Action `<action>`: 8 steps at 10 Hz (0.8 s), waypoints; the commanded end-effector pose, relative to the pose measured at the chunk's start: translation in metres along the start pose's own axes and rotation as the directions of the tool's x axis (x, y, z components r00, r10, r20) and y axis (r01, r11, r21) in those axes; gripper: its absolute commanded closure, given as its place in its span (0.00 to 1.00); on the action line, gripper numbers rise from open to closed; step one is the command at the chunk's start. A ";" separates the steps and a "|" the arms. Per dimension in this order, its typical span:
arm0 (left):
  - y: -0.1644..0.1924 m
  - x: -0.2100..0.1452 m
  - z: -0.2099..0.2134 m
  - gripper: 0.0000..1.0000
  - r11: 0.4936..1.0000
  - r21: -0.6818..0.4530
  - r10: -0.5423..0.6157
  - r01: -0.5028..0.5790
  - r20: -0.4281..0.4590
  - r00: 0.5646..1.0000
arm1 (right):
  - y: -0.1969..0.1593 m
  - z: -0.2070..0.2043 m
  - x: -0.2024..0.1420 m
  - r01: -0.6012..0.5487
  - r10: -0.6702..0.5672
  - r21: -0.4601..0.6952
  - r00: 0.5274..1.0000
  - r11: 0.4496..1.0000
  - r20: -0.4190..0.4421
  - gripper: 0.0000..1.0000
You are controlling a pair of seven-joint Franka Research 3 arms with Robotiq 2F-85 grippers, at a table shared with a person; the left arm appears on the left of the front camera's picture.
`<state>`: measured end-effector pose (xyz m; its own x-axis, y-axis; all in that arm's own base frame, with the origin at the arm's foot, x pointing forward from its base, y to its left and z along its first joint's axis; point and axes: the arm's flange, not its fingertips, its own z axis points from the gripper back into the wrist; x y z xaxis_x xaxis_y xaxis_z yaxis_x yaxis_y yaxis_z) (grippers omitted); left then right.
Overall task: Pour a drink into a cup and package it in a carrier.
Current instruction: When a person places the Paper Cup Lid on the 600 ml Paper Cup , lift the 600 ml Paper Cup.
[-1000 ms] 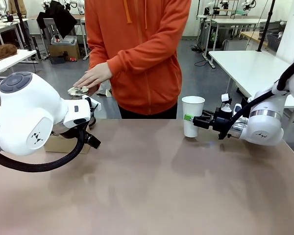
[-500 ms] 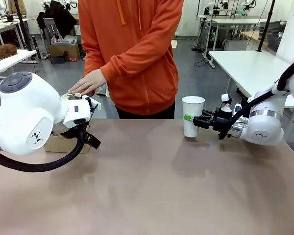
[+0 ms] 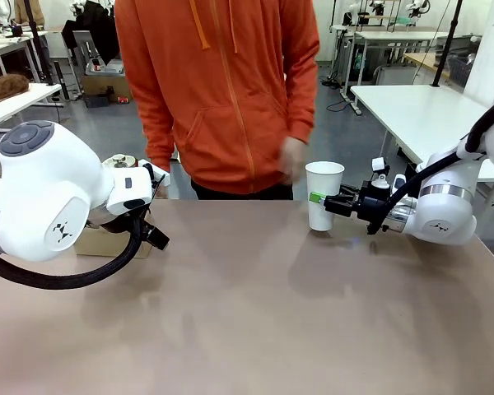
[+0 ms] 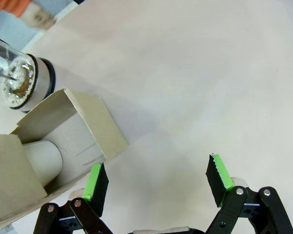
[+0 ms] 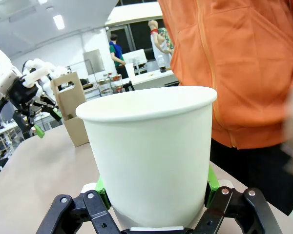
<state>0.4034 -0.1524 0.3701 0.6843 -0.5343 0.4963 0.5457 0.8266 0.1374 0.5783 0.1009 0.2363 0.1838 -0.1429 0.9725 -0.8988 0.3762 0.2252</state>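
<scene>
Matt paper cup [image 3: 323, 193], matt cardboard carrier [image 4: 90, 122], clear glass carafe [image 4: 19, 80], smooth matt tbl top [image 3: 247, 313]

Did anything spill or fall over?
No, nothing stands out. The cup stands upright in the right gripper, the carrier stands straight, and the table looks dry.

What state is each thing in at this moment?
Cup: upright, lidless, gripped by right gripper.
Right gripper: shut on cup.
Left gripper: open, empty.
Carrier: on table, second cup inside.
Carafe: standing beside carrier, let go by the person.
</scene>
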 end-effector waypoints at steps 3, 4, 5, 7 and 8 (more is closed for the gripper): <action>0.000 0.000 0.000 0.00 1.000 -0.002 0.000 0.000 0.001 1.000 | 0.005 -0.002 0.004 -0.011 0.011 0.004 1.000 1.000 0.004 0.19; 0.000 0.000 0.000 0.00 1.000 -0.002 0.000 0.000 0.001 1.000 | 0.005 -0.002 0.004 -0.011 0.011 0.004 1.000 1.000 0.004 0.19; 0.000 0.000 0.000 0.00 1.000 -0.002 0.000 0.000 0.001 1.000 | 0.005 -0.002 0.004 -0.011 0.011 0.004 1.000 1.000 0.004 0.19; 0.000 0.000 0.000 0.00 1.000 -0.002 0.000 0.000 0.001 1.000 | 0.005 -0.002 0.004 -0.011 0.011 0.004 1.000 1.000 0.004 0.19; 0.000 0.000 0.000 0.00 1.000 -0.002 0.000 0.000 0.001 1.000 | 0.005 -0.002 0.004 -0.011 0.011 0.004 1.000 1.000 0.004 0.19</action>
<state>0.4034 -0.1524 0.3701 0.6843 -0.5343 0.4963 0.5457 0.8266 0.1375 0.5783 0.1009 0.2363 0.1838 -0.1429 0.9725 -0.8988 0.3762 0.2252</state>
